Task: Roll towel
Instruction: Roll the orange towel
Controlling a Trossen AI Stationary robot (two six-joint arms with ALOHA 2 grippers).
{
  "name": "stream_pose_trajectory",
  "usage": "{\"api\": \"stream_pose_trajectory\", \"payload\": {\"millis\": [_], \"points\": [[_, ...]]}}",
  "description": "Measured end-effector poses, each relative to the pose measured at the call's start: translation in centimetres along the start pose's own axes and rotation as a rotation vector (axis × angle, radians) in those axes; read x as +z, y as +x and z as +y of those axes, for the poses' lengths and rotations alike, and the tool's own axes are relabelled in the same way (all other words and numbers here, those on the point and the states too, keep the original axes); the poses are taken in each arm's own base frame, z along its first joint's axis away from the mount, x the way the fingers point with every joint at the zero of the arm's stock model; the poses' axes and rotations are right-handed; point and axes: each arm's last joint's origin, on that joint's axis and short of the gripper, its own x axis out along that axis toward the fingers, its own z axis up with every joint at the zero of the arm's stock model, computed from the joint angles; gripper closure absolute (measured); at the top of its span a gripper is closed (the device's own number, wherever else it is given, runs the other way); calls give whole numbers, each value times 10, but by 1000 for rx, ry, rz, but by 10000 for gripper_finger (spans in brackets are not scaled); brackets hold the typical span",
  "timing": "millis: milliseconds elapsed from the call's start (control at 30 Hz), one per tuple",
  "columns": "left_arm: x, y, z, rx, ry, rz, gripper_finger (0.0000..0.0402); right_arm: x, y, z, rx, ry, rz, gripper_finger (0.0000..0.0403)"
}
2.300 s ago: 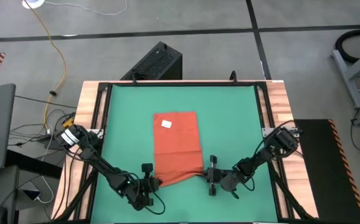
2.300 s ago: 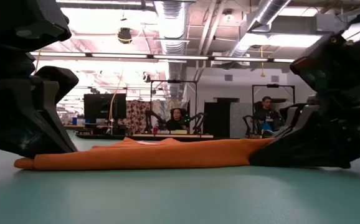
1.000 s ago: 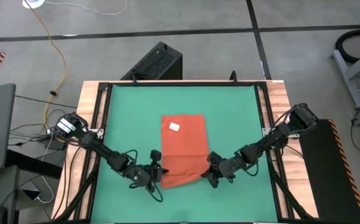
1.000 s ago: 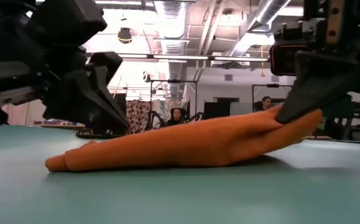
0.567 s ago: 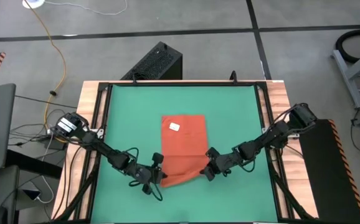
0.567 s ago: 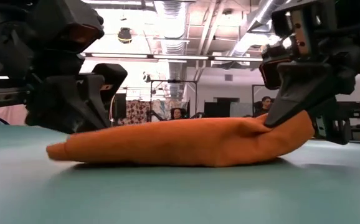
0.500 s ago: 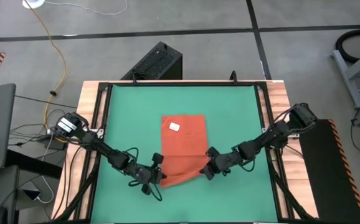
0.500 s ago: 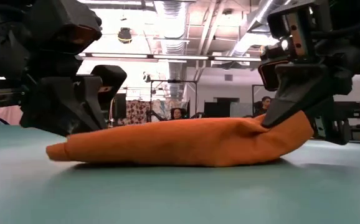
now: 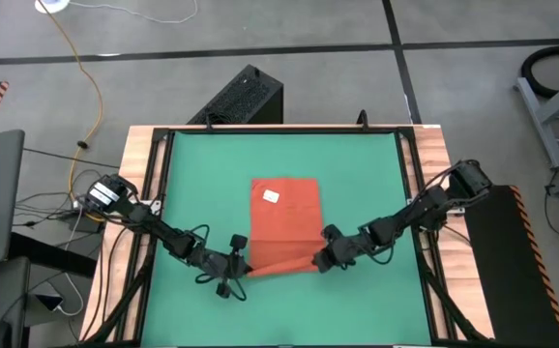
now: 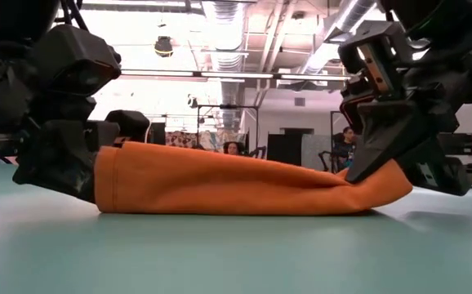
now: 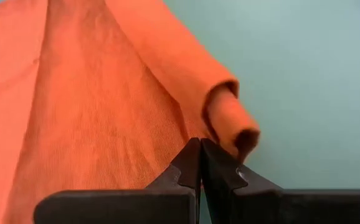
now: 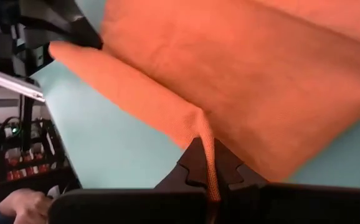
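While the towel's [image 9: 283,224] near edge is pinched by left gripper [image 9: 240,268] and right gripper [image 9: 320,261], its unrolled length is found lying ahead.

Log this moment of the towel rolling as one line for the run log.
step: first roll turn | towel: near edge folded over on green mat | left gripper: shut on towel | right gripper: shut on towel
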Motion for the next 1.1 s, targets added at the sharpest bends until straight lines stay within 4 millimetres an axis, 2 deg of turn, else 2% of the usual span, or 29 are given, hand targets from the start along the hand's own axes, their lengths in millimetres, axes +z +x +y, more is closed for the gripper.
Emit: {"api": "stream_pose_trajectory", "payload": {"millis": [233, 733, 933, 1100], "points": [[-1, 0, -1, -40, -46, 14, 401, 6, 1, -6, -56, 32, -7, 394], [1, -2, -1, -76, -102, 20, 402, 4, 2, -13, -119, 40, 11, 394], [13, -17, 2, -71, -93, 57, 402, 4, 2, -12, -108, 26, 13, 394], [30, -34, 5, -1, -88, 3, 402, 4, 2, -12, -106, 10, 19, 394]]}}
